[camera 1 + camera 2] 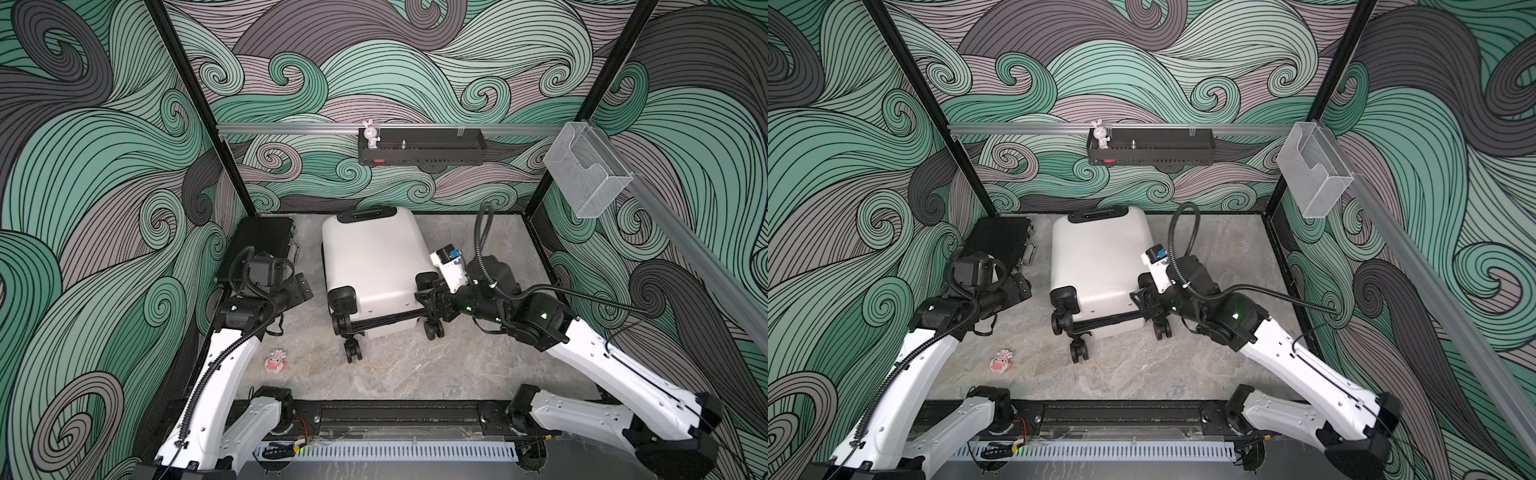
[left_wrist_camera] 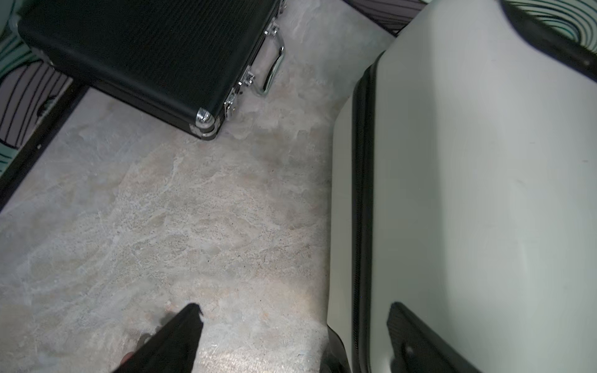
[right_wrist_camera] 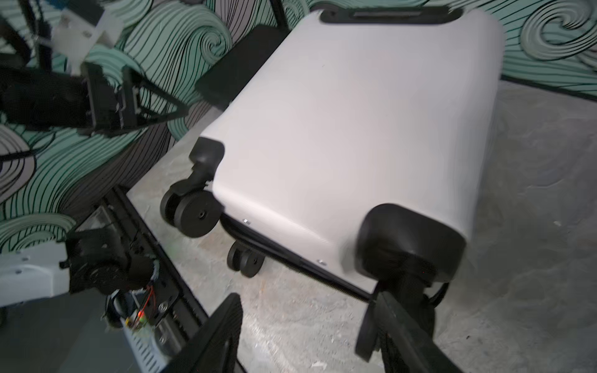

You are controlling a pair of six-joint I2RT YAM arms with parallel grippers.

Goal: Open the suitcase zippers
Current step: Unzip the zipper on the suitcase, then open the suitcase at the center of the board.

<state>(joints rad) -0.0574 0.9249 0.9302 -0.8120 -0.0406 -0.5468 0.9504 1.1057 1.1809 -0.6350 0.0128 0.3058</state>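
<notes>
The white suitcase [image 1: 374, 257] lay flat on the marble-look worktop [image 1: 415, 374]. Its long axis ran from the spinner wheels [image 1: 353, 353] at my near side to the black handle recess [image 1: 365, 214] by the back wall. The zippers [image 2: 363, 193] showed as a thin black band round the seam, along the flank facing my left arm and across the wheel end. I could not find a slider or pull tab in any view.

My left end effector [image 1: 306, 289] hung just beside that left flank, apart from the shell, with its jaws spread and nothing in them. The black briefcase [image 2: 145, 55] sat behind it. My right end effector [image 3: 307, 300] was at the near right corner, jaws apart and empty, one finger [image 3: 387, 323] close against the black wheel housing [image 3: 410, 239]. Blur kept me from telling whether they touched.

I judged the right arm nearer to the seam across the wheel end, while the left faced the band broadside. Any pull would have to travel along the band, not across it.
</notes>
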